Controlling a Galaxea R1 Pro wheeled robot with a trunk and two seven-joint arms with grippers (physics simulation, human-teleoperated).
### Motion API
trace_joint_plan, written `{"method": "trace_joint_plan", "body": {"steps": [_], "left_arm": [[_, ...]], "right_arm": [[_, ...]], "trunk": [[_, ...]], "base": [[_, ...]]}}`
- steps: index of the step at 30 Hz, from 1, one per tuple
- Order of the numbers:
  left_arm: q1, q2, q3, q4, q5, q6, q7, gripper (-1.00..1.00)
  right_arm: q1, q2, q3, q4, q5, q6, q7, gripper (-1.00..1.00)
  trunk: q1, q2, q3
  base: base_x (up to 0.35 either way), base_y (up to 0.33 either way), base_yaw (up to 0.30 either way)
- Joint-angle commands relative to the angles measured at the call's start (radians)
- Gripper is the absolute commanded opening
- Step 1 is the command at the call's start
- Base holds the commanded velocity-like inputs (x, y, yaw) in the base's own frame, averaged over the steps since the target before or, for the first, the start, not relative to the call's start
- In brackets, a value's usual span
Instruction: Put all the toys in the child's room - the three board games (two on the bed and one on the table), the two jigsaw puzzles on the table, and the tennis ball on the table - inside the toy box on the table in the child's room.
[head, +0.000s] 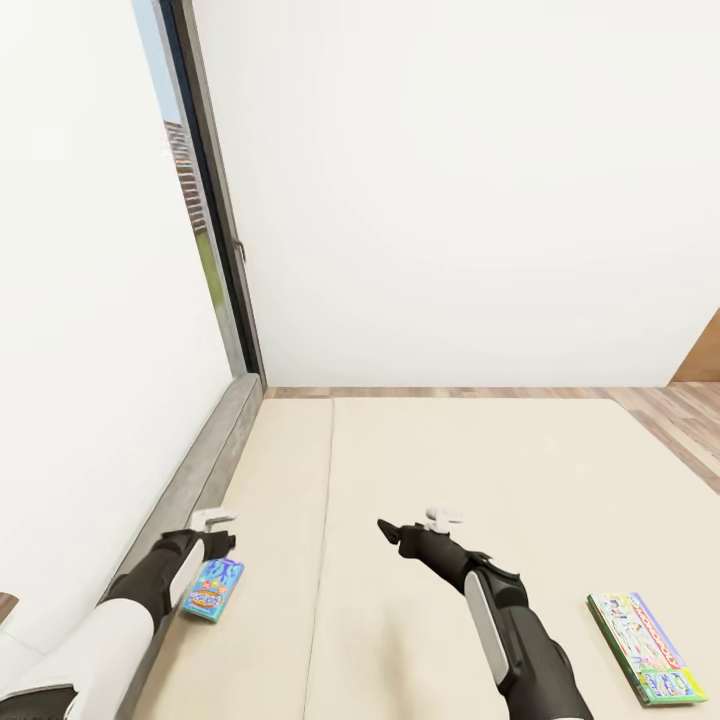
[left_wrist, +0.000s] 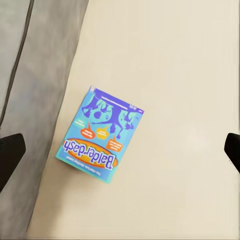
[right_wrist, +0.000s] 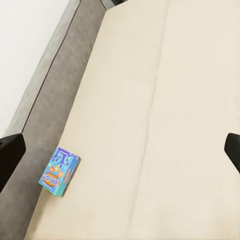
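Down at the near edge, the left pincer (head: 215, 530) hangs over the blue Balderdash board game (head: 212, 589), and in the left wrist view its two dark fingertips (left_wrist: 10, 155) sit wide apart with the box (left_wrist: 100, 134) lying flat between them on the beige mattress, untouched, so that pincer is released. The box lies just beside the grey headboard (head: 195, 470), its lettering upside down to the wrist camera. Over to the right, the white Monopoly board game (head: 645, 646) lies flat on the bed (head: 480, 470), well apart from the blue one. The right pincer (head: 415, 530) hovers above the middle of the mattress, spread wide as well, grasping nothing; its wrist camera catches the blue box (right_wrist: 60, 172) beside the headboard (right_wrist: 55, 90). Further off, the mattress runs to a plain white wall (head: 470, 190), with a dark window frame (head: 215, 200) at the left and wooden floor (head: 670, 410) at the right.
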Motion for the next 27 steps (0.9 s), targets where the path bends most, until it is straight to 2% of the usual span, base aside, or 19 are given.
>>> {"method": "trace_joint_plan", "body": {"steps": [1,4,9,27], "left_arm": [[-0.004,0.000,0.001,-0.007,0.006,0.017,0.004,1.00],[-0.023,0.002,0.002,-0.038,0.005,0.075,0.002,1.00],[-0.031,0.006,0.004,-0.062,0.007,0.109,-0.006,1.00],[-0.033,0.003,0.004,-0.098,0.006,0.111,-0.001,1.00]], "right_arm": [[0.000,0.001,-0.003,-0.006,-0.009,0.012,0.003,1.00],[0.005,0.001,-0.001,-0.046,-0.010,0.042,0.003,1.00],[0.010,0.001,-0.002,-0.104,-0.010,0.094,0.003,1.00],[0.012,0.001,-0.001,-0.124,-0.010,0.116,0.001,1.00]], "trunk": [[0.000,-0.001,-0.001],[0.000,-0.001,-0.001],[0.000,-0.001,-0.001],[0.000,-0.001,-0.017]], "base": [[0.000,0.000,0.000],[0.000,0.000,0.000],[0.000,0.000,0.000],[0.000,0.000,0.013]]}}
